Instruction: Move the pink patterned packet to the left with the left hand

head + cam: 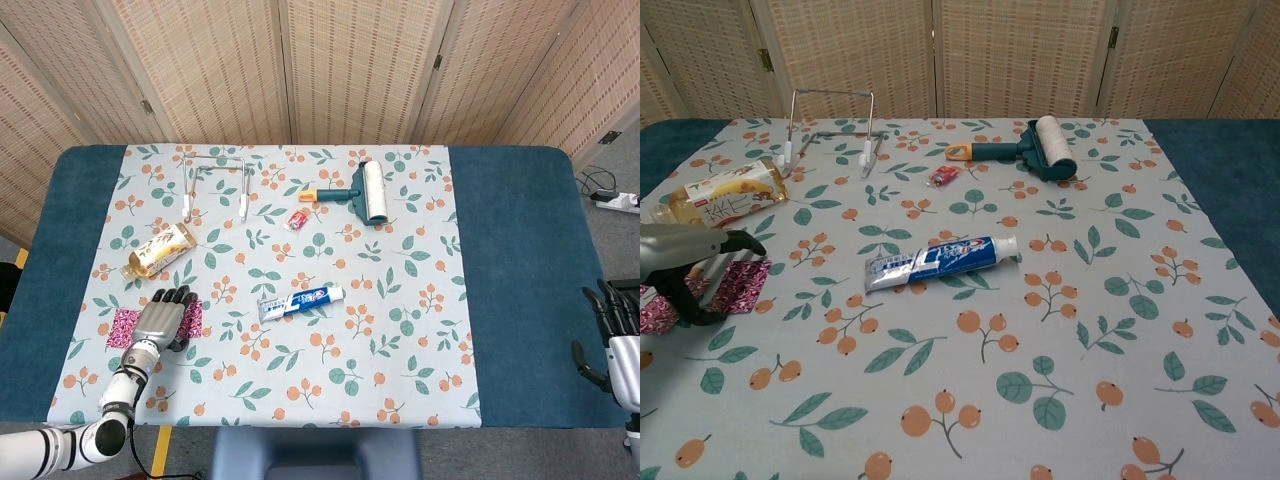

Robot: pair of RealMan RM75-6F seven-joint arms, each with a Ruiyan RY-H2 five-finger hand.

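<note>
The pink patterned packet [122, 326] lies flat on the floral cloth near the table's front left. Its ends show on either side of my left hand [162, 318]. That hand rests on the middle of the packet [742, 284] with fingers spread toward the far edge. In the chest view the left hand [680, 262] arches over the packet, the thumb reaching down on the near side, and I see no firm grip. My right hand [612, 340] hangs off the table's right front corner, fingers apart and holding nothing.
A bottle lies just beyond the left hand. A toothpaste tube [300, 299] is to its right. Further back are a wire stand [214, 178], a small red packet [298, 219] and a lint roller [358, 192]. Blue table [70, 260] borders the cloth at left.
</note>
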